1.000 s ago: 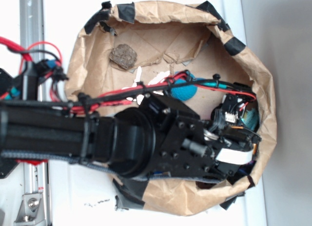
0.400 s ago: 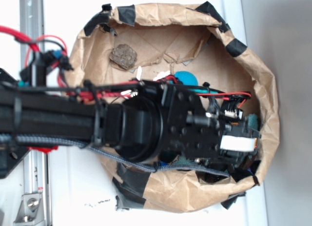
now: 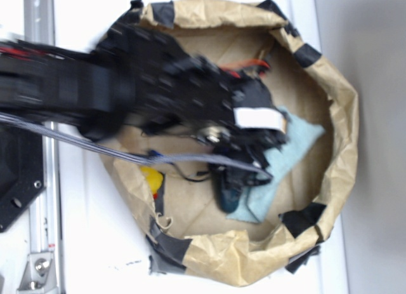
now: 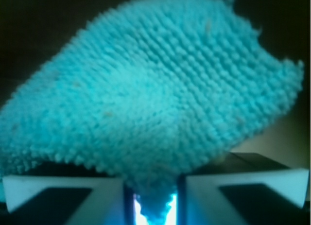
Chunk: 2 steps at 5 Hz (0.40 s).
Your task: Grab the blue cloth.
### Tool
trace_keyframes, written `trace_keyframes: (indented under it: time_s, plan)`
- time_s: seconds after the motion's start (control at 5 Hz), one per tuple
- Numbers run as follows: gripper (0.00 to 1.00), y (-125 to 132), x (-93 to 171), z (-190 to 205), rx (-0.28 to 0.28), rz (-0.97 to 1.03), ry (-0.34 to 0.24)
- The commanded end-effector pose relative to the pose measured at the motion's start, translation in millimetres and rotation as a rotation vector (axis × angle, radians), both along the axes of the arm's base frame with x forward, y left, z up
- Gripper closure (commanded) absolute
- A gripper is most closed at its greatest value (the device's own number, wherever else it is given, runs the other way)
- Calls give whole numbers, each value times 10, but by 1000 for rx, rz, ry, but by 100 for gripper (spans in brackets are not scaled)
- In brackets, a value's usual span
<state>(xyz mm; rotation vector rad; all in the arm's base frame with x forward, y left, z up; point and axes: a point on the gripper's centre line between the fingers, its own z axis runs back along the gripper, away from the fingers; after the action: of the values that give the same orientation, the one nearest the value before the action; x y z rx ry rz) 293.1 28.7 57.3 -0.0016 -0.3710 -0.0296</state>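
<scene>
The blue cloth, a fuzzy teal-blue terry, fills the wrist view, and a fold of it is pinched between my two white fingers. My gripper is shut on that fold. In the exterior view the cloth spreads over the right part of the paper bag's floor. Its upper left end runs under my blurred black gripper.
The brown paper bag's rim, patched with black tape, rings the work area. A dark teal glossy oval object lies by the cloth's lower left edge. Something yellow sits by the bag's left wall. A metal rail runs along the left.
The arm has swung toward the top of the exterior view and blurs with motion. The cloth, mostly hidden before, now shows with its upper end at the gripper. The ball and brown lump are covered.
</scene>
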Motion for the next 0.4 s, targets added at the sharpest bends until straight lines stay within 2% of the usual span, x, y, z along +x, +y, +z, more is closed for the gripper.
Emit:
trace_keyframes:
  time_s: [0.0,0.2]
  plan:
    - [100,207,-281,604,-65,100,-81]
    - [100,93,-278,831,-55,60,-29]
